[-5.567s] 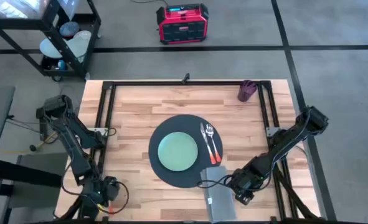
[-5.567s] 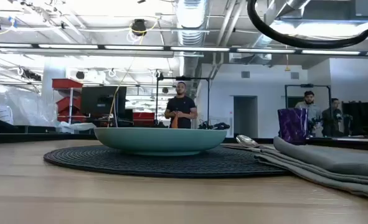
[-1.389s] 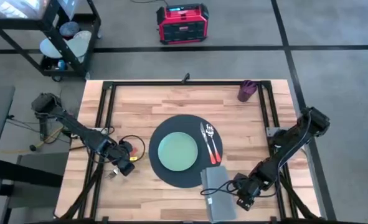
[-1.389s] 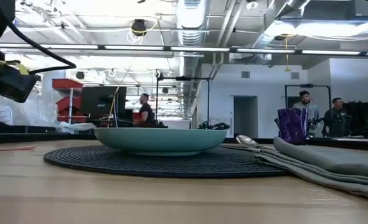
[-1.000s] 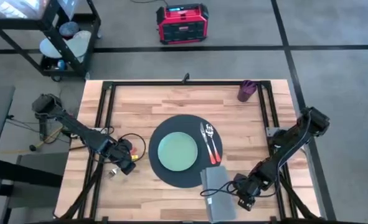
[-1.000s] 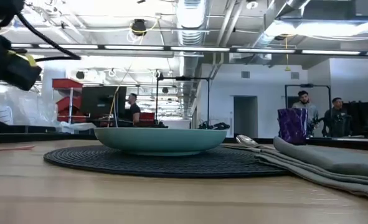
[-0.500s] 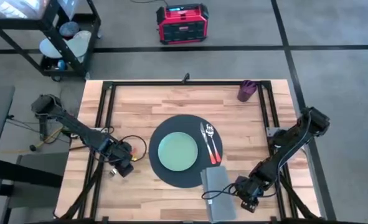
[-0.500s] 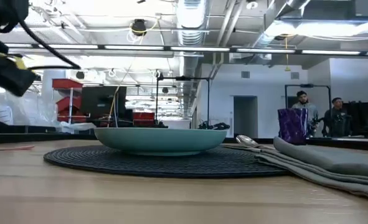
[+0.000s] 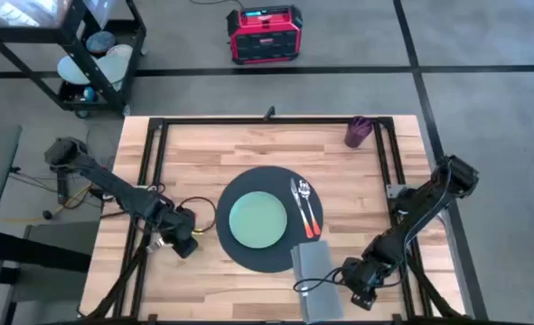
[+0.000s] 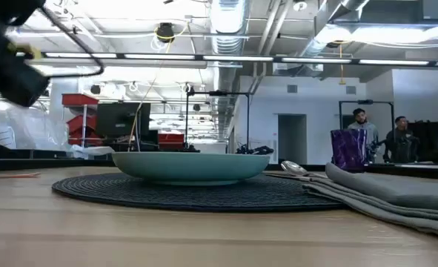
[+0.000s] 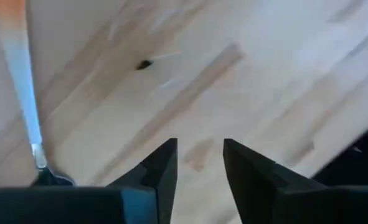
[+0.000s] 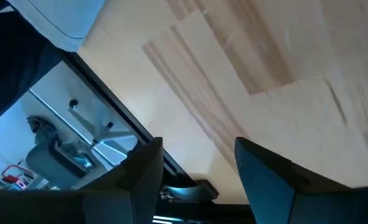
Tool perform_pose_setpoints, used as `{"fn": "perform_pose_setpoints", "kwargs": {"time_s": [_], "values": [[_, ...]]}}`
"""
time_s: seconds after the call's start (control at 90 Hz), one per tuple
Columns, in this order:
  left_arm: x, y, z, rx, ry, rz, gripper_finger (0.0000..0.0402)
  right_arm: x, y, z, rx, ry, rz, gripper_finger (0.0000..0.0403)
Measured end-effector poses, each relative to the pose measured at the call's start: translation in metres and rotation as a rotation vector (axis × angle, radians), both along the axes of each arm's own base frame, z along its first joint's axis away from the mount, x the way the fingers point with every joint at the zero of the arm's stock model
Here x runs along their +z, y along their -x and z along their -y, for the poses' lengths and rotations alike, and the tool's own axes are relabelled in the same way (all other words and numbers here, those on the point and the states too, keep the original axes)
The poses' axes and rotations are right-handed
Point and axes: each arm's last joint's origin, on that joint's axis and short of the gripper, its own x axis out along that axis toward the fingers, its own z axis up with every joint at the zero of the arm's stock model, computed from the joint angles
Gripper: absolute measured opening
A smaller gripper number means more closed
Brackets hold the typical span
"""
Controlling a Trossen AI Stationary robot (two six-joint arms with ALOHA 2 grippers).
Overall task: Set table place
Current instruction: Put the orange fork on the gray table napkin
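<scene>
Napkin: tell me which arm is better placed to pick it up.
Right. The right gripper sits open just beside the napkin, while the left gripper is on the far side of the mat.

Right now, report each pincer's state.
Left pincer: open, holding nothing, over bare table.
Right pincer: open, empty, near the table's edge.

Two dark jointed arms with black looping cables, left pincer (image 9: 178, 240) bearing a small yellow tag, right pincer (image 9: 360, 285) matte black, each with two wedge-shaped dark fingers (image 11: 159, 174)
</scene>
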Motion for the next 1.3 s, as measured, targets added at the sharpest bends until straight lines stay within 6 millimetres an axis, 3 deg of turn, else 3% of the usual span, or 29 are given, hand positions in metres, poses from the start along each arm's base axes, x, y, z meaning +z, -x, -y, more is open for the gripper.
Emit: {"fn": "perform_pose_setpoints", "kwargs": {"time_s": [0.167,0.489,0.767,0.856,0.922,1.0,1.189,1.3], "values": [[0.012,0.013,-0.011,-0.049,-0.201,-0.126,0.0114,0.000,0.000,0.001,0.031,0.006,0.012,0.0187],[-0.024,0.019,-0.014,-0.184,-0.242,-0.159,0.0113,-0.001,0.001,0.001,-0.016,0.016,-0.020,0.0187],[-0.040,0.016,-0.012,-0.271,-0.248,-0.196,0.0112,0.000,0.001,0.001,-0.018,0.013,-0.028,0.0187],[-0.051,0.018,-0.011,-0.254,-0.220,-0.227,0.0092,-0.001,0.002,0.002,-0.006,0.018,-0.028,0.0187],[-0.054,0.016,-0.010,-0.249,-0.202,-0.253,0.0050,-0.001,0.002,0.002,-0.006,0.022,-0.035,0.0187],[-0.053,0.012,-0.008,-0.289,-0.201,-0.234,0.0013,-0.001,0.003,0.002,-0.020,0.024,-0.045,0.0187],[-0.035,0.005,-0.008,-0.336,-0.258,-0.141,0.0003,-0.001,0.004,0.001,-0.026,0.026,-0.052,0.0187],[-0.018,-0.008,-0.005,-0.306,-0.320,-0.001,0.0001,-0.001,0.004,0.001,0.005,0.021,-0.043,0.0187]]}}
